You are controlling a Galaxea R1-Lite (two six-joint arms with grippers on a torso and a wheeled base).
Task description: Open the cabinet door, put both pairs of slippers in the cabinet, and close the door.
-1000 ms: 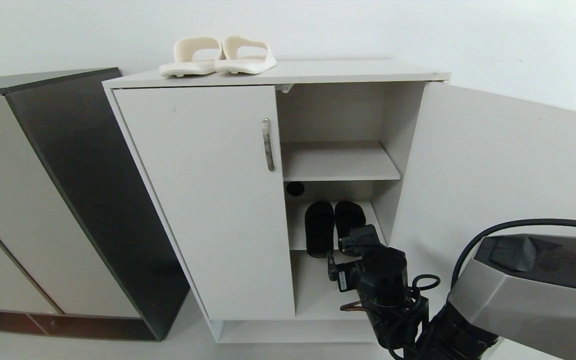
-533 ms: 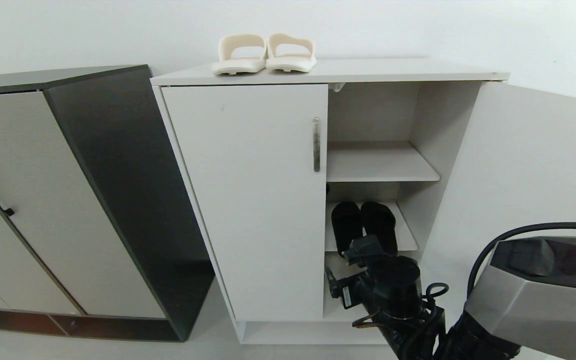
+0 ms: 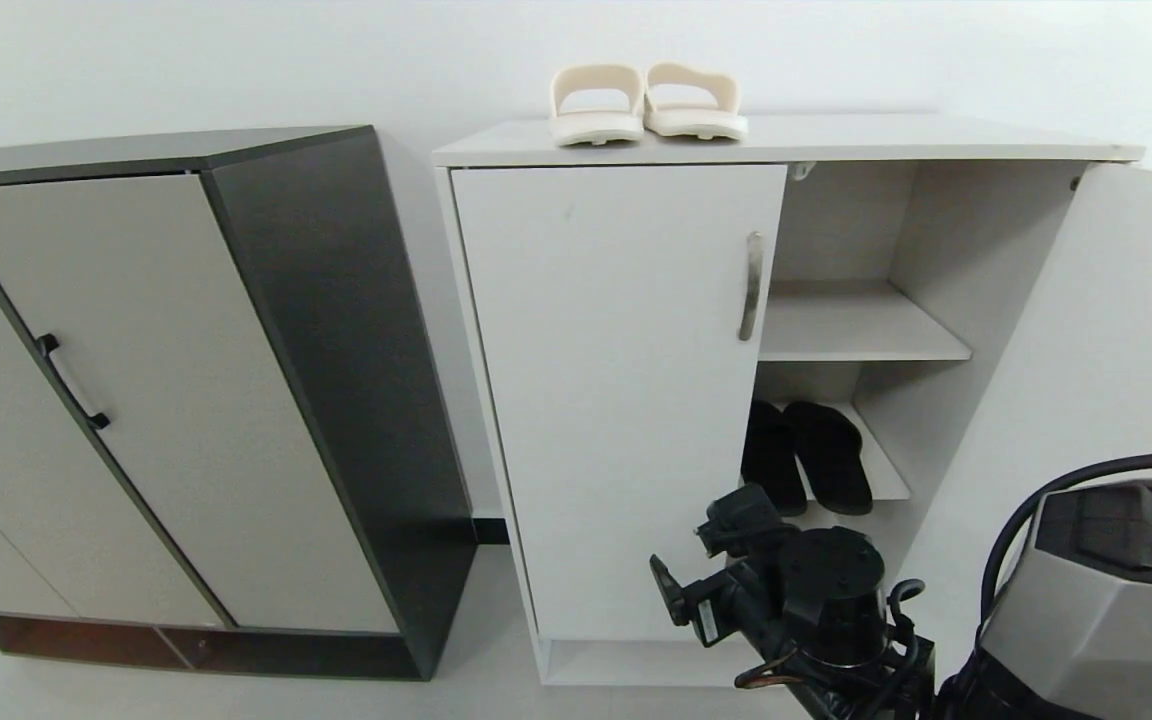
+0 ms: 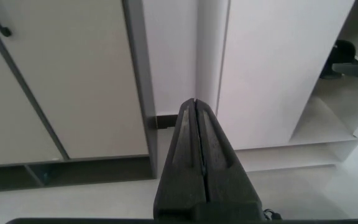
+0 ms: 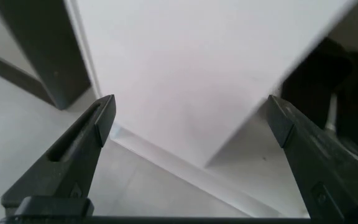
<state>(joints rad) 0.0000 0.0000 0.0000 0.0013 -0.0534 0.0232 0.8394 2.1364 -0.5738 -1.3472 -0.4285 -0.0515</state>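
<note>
- Head view: a pair of cream foam slippers (image 3: 648, 105) is sitting on top of the white two-door cabinet (image 3: 836, 140). Its right door (image 3: 1126, 340) is standing open, and a pair of black slippers (image 3: 806, 455) is lying on the middle shelf.
- Left wrist view: the left gripper (image 4: 196, 143) is hanging pinched together, facing the gap beside a dark-sided cabinet (image 4: 138, 74).
- Right wrist view: the right gripper (image 5: 188, 130) is gaping wide before the closed left door (image 5: 191, 56), with the black slippers lying beyond one finger.
</note>
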